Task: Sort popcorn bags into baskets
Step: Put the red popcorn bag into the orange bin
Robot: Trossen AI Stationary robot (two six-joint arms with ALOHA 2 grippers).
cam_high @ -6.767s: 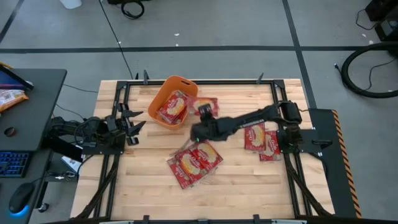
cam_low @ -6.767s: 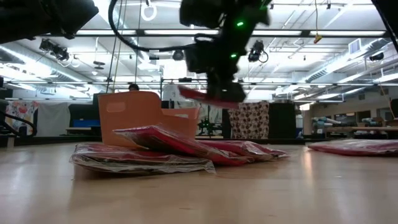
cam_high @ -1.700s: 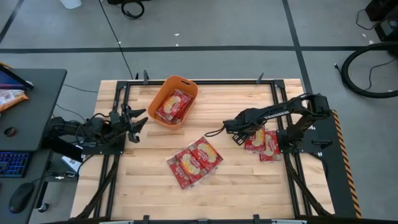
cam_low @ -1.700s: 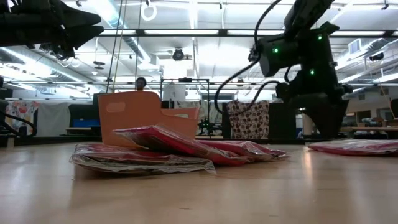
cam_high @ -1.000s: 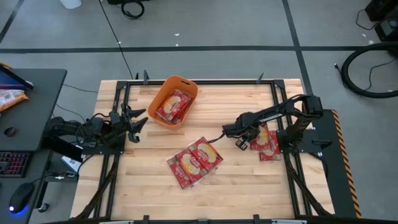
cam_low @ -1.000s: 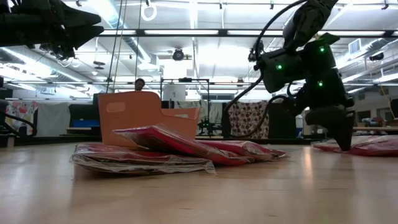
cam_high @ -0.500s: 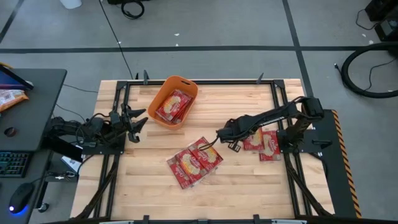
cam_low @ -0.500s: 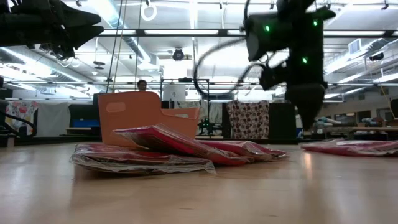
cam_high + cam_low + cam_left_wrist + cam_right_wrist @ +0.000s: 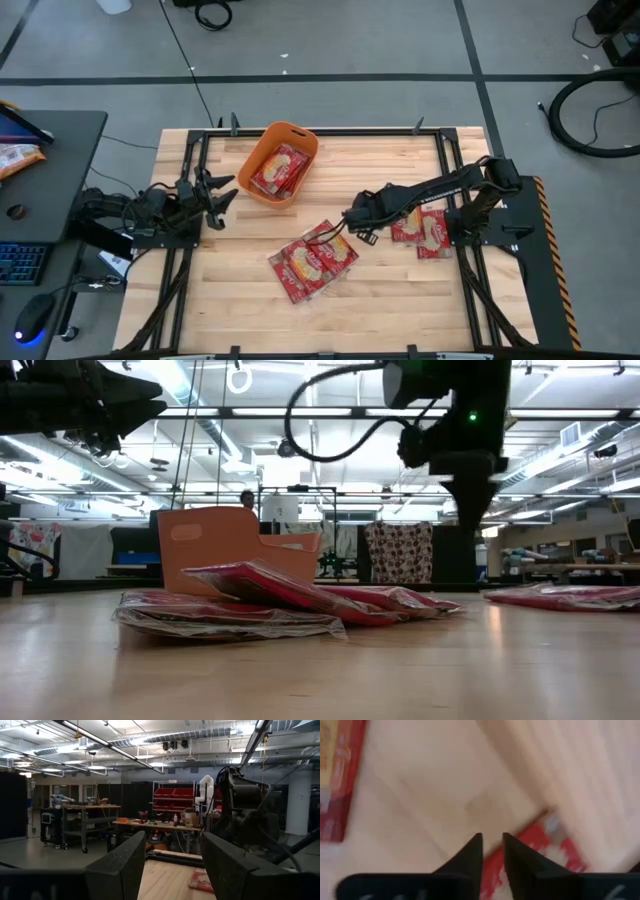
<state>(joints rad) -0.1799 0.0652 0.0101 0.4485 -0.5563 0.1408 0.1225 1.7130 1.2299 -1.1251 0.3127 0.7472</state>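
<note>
Right hand (image 9: 345, 226) hovers just right of the central popcorn bags (image 9: 313, 259), fingers narrowly apart, empty. Left hand (image 9: 217, 194) parked at the table's (image 9: 390, 300) left edge, fingers wide.

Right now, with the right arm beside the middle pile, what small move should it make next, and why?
Probably move the right gripper left and lower it onto the top popcorn bag of the middle pile. It hangs just right of that pile holding nothing, fingers nearly closed, so it should open first. The orange basket has room.

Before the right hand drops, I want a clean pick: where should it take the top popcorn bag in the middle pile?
Probably at the top popcorn bag's raised left edge, coming from above: it lies flat but tilted on the pile, that edge lifted.
</note>
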